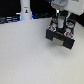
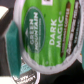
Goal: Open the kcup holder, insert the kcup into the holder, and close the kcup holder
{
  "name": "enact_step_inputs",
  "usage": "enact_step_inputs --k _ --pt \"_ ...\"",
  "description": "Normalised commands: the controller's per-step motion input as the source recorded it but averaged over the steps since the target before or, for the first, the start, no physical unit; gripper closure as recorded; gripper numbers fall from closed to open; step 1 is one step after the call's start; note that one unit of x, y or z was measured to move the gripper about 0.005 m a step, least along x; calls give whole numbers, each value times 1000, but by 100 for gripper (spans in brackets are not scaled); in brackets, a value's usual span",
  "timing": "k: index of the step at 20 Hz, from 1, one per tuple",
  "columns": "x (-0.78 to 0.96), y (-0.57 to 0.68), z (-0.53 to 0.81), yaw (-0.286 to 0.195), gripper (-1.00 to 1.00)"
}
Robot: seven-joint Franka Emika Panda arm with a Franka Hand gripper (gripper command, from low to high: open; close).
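The fingers [image 1: 59, 20] are clamping the small whitish green-topped kcup [image 2: 47, 32] above the black boxy kcup holder [image 1: 61, 35]; misalignment risks jamming it against a slot rim.

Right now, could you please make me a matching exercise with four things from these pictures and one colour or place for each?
Things:
1. kcup
2. kcup holder
3. table
4. gripper

Descriptions:
A. white surface
B. green lid with white lettering
C. above the kcup holder, shut on the kcup
D. black box on the exterior view's right

Pairs: 1-B, 2-D, 3-A, 4-C
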Motion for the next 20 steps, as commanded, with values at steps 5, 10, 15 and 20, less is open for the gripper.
enact_step_inputs --k 5,10,15,20 --pt "13 8 -226 8 100" --pt "8 9 -270 3 100" --pt "71 54 19 1 100" --pt "259 127 473 0 100"
